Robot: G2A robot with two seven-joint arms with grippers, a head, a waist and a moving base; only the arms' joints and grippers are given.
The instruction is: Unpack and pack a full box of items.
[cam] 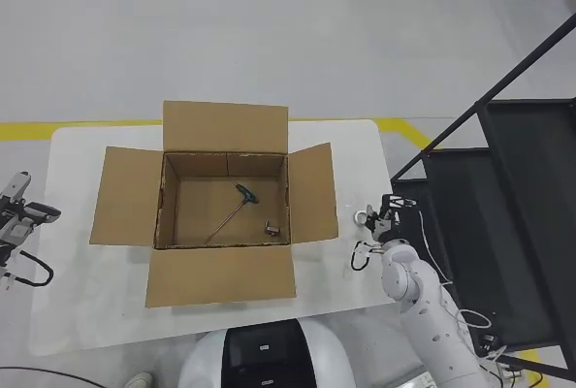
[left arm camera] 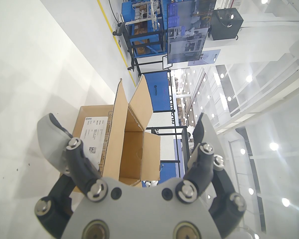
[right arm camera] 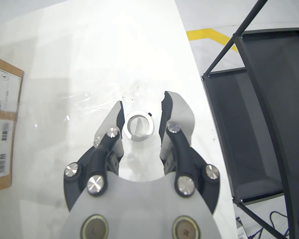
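r hand part-open astride small silver metal ring on white worktop near open brown cardboard box; l hand wide, empty.

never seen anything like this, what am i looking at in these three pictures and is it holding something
It is a two-armed robot at a white table. One picture looks down from above its arms. The other two come from cameras on its wrists, so each shows that arm's own gripper up close. On the table stands an open cardboard box with a T-handled key and a small metal part inside. The left gripper is open and empty, facing the box. The right gripper is open too, with a metal ring lying on the table between its fingers, not yet clamped.
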